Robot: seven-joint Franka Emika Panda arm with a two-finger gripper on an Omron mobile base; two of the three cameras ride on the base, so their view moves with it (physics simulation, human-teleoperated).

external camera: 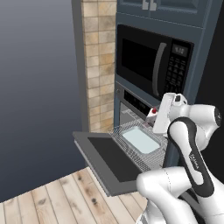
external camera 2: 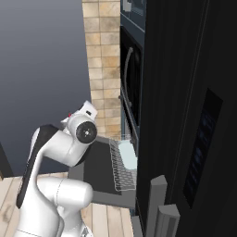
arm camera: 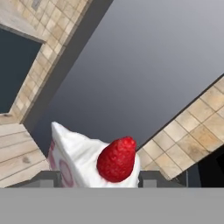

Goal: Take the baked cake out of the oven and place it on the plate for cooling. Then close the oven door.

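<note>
The baked cake, a white wedge topped with a red berry, sits between my two fingertips. My gripper is shut on it and holds it in the air clear of the pulled-out wire rack, in front of the oven. The cake's red top peeks out beside the white hand. The oven door lies dropped open and flat, its dark glass facing up. From the right the door shows under my arm. The plate is out of view.
A pale rectangular tray rests on the rack. A black microwave with a keypad sits above the oven. A tiled column stands to the left and wooden floor below. A tall dark cabinet panel stands close on the right.
</note>
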